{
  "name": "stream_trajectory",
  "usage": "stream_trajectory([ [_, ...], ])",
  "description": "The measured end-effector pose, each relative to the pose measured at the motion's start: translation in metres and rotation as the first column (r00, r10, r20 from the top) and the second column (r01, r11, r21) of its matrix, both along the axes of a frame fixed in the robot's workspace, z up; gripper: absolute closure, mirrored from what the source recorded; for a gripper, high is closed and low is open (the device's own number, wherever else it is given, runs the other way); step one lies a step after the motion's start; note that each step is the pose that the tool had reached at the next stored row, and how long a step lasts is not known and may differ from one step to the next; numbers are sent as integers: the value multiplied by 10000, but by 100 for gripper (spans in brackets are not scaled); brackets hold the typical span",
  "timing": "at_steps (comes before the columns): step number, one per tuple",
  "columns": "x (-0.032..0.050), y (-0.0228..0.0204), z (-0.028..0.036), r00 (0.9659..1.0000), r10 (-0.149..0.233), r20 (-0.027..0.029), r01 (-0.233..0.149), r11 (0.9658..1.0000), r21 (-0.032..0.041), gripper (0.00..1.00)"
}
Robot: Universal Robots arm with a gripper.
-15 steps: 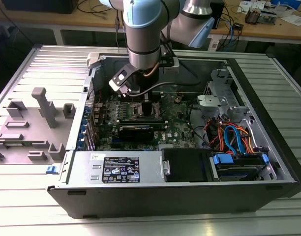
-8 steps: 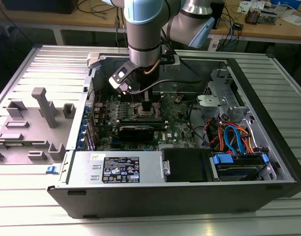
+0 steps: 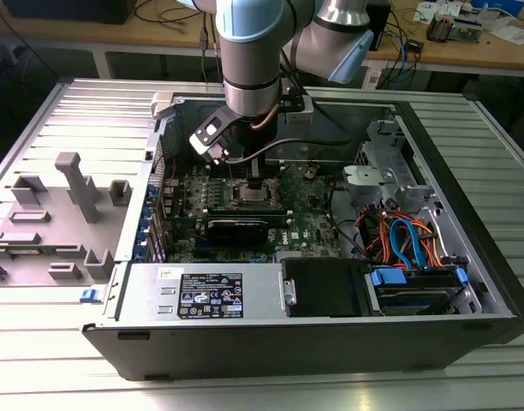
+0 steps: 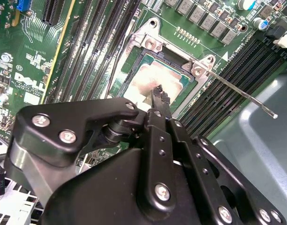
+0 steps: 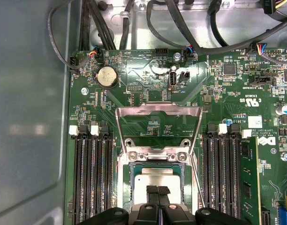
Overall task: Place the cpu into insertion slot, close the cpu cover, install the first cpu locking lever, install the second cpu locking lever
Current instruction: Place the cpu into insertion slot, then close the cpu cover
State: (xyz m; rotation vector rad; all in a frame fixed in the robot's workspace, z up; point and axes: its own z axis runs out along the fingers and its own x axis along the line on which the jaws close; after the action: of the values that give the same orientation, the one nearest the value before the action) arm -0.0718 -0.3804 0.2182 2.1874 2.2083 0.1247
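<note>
Hovering low over the green motherboard [image 5: 148,89]: the black two-finger tool [image 5: 158,190], pinched narrow, fingers together with nothing between them, tips on or just above the small square silver-grey cpu [image 5: 157,180]. Lying flat inside the square silver-rimmed insertion slot [image 4: 169,65] near the board's middle, between the long black memory slots [image 5: 89,178]. Lying swung open past the slot's hinge edge: the thin silvery cpu cover frame [image 5: 157,109]. Angling out over the memory slots: a thin metal lever rod [image 4: 242,95]. Sitting on the ribbed metal desk [image 3: 56,360]: the open grey computer case [image 3: 245,342].
</note>
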Motion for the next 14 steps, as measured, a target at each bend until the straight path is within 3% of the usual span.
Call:
stream_trajectory([
  [14, 1, 0, 0, 10000, 0, -8, 0, 10000, 0, 89],
])
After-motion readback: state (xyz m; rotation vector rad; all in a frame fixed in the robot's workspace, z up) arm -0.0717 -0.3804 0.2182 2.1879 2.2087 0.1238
